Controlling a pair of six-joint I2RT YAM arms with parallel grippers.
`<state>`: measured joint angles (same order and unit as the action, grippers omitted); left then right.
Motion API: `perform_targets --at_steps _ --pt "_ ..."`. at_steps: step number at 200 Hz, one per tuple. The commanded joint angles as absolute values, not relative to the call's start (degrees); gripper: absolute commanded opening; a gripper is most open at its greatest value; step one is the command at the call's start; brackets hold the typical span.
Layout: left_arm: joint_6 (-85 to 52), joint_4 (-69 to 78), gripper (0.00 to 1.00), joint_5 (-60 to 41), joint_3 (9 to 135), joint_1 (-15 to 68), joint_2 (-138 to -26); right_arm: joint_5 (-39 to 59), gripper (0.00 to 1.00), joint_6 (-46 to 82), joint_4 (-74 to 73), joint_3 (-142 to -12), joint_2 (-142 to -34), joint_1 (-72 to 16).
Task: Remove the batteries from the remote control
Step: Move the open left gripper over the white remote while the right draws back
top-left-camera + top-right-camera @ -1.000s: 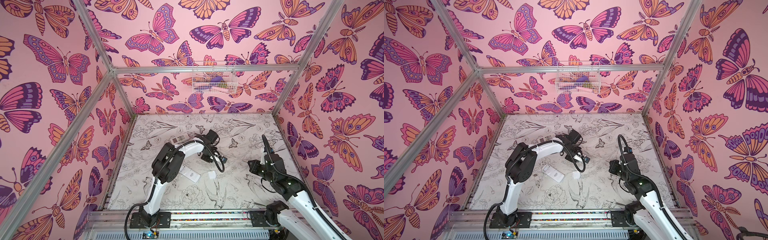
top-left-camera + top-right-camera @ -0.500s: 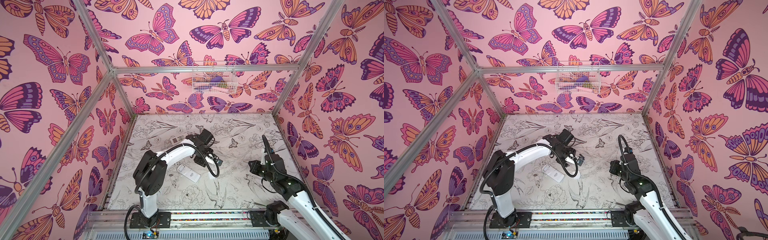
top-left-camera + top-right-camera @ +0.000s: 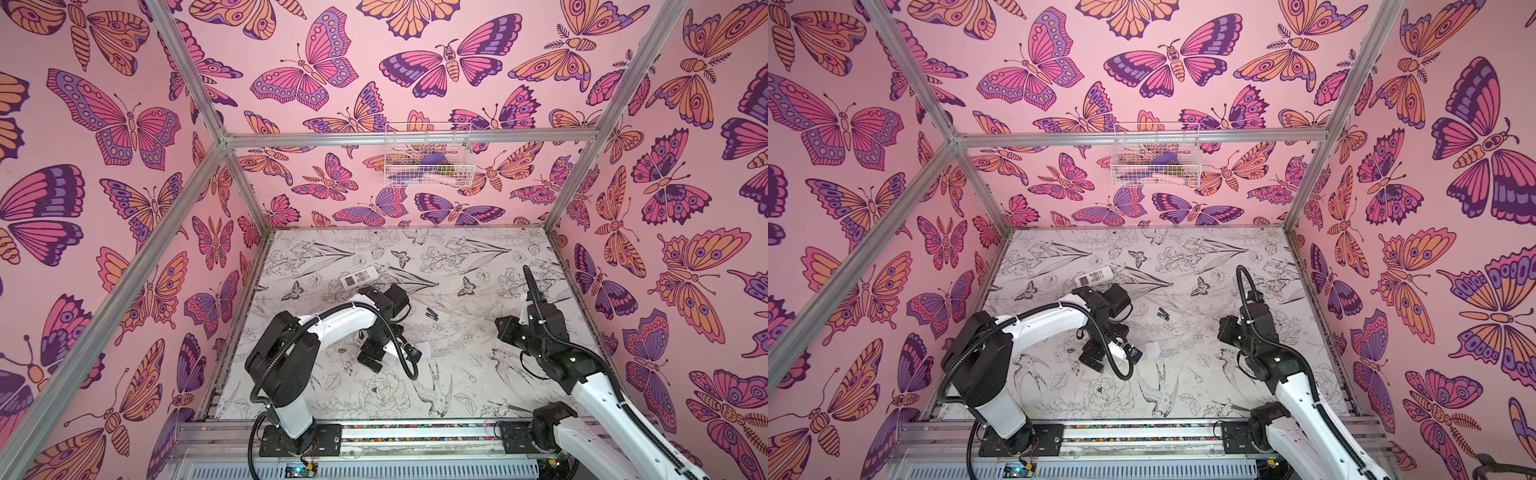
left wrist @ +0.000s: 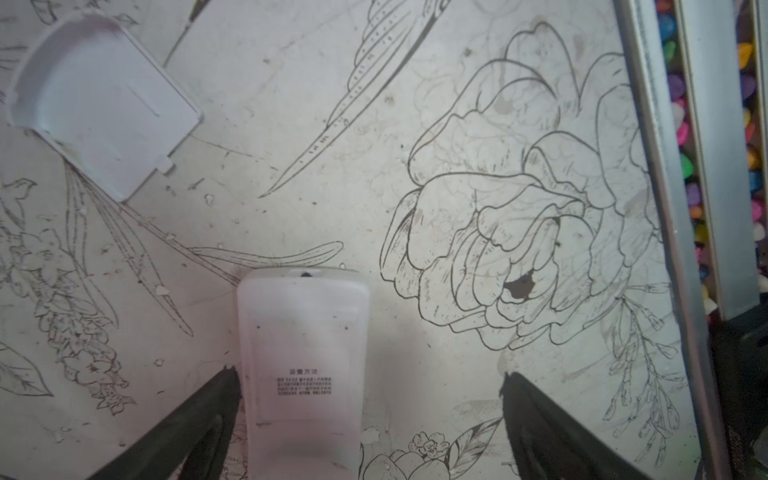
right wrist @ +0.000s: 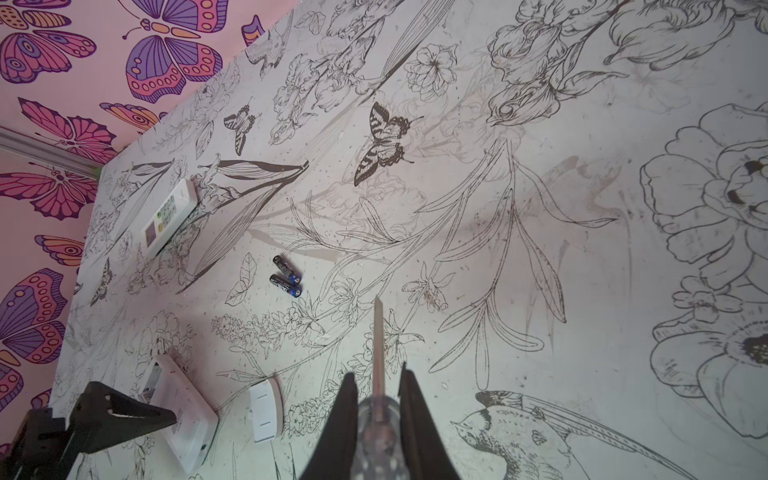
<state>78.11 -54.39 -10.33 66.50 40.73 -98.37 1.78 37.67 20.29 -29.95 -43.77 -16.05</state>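
- My left pincer (image 4: 370, 374) stands wide apart and points down at the table (image 4: 291, 124). Its fingers (image 4: 208, 419) sit on either side of a white remote (image 4: 303, 365) that lies back-up. One finger is just beside the remote's edge and the other is well clear of it, so I grip nothing.
- My right pincer (image 5: 378, 386) is clamped on the clear handle of a thin metal rod tool (image 5: 377, 332). The shaft juts out past my fingertips over the printed mat, and I cannot tell whether its tip touches down.
- A small white cover plate (image 4: 104, 104) lies loose on the table near the white remote, touching neither it nor my fingers.
- The batteries (image 5: 286, 274) that I can see are two black ones with blue ends. They lie side by side on the table between my two arms, apart from both pincers and both remotes. They show in both top views (image 3: 432, 313) (image 3: 1163, 313).
- A second remote (image 5: 168, 216) lies buttons-up farther back, on the left arm's side.
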Motion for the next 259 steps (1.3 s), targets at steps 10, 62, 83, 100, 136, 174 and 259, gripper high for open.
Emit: perform_targets --at_steps 10,62,83,100,136,174,259 --pt "78.22 -53.60 1.00 -11.14 65.61 38.72 -100.20 3.60 0.00 38.23 16.88 -29.51 -44.30 -15.21" --pt "77.78 -48.14 0.91 -10.26 63.73 36.43 -102.93 3.84 0.00 37.89 16.78 -27.98 -43.20 -15.11" --pt "78.13 -44.73 0.88 -9.03 61.58 35.66 -102.78 3.58 0.00 38.23 16.87 -27.18 -42.46 -14.74" --pt "77.96 -42.04 0.83 -8.27 59.85 34.92 -102.30 3.68 0.00 37.77 16.85 -26.98 -41.99 -14.31" --pt "76.49 -37.16 0.63 -7.74 56.96 32.69 -100.77 4.30 0.00 37.23 17.98 -27.40 -40.68 -12.31" --pt "72.77 -34.10 0.52 -6.65 56.42 26.90 -97.82 4.33 0.00 35.72 18.65 -27.56 -39.12 -10.04" --pt "30.86 -33.84 0.57 -0.46 54.91 15.78 -85.97 6.33 0.00 33.63 13.82 -26.33 -42.54 -7.36"
